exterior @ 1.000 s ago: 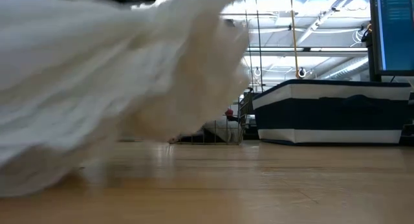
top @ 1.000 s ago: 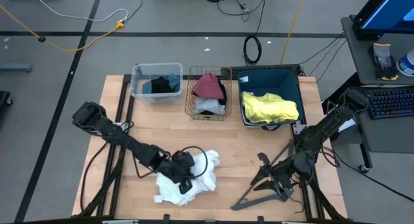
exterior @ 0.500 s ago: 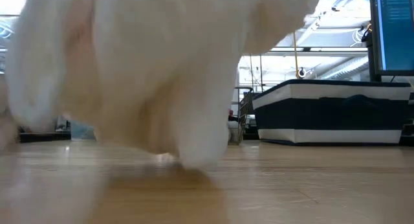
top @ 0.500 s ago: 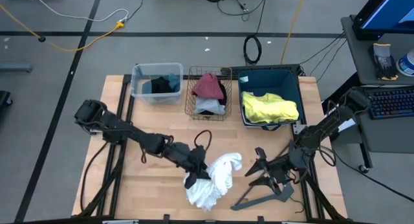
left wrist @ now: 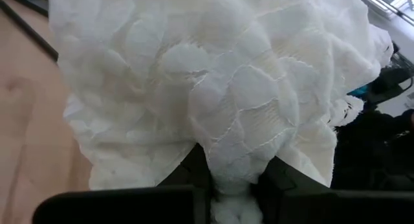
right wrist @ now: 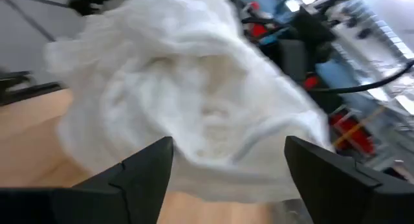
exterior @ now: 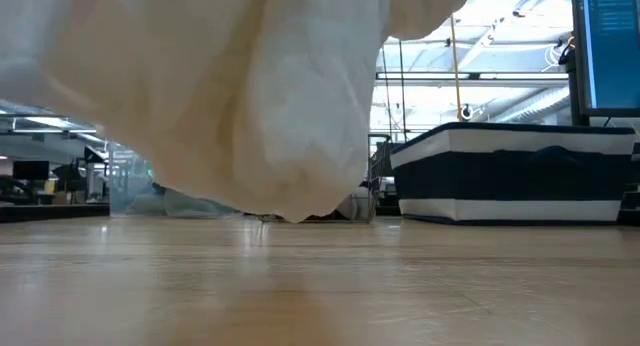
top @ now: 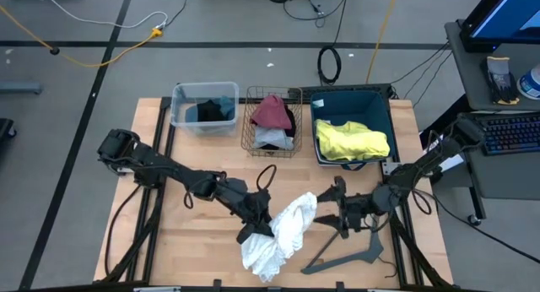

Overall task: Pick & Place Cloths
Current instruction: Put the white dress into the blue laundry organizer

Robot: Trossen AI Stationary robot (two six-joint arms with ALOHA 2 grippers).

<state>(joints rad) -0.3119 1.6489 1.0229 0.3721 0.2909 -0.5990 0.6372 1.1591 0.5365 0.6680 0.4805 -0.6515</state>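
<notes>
High view: the white cloth (top: 280, 235) is hanging over the desk (top: 169, 241) in front of the wire basket (top: 272, 123), the left tool (top: 257, 230) pinching it. The right tool (top: 331, 209) is spreading wide just beside the cloth, above the hanger (top: 350, 256).

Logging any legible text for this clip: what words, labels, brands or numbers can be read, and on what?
None can be read.
Blue monitor screen at the table's right: lines of text, too small to read.
White fabric cloth, clear plastic bin, wire basket, dark blue bin: no print visible.
</notes>
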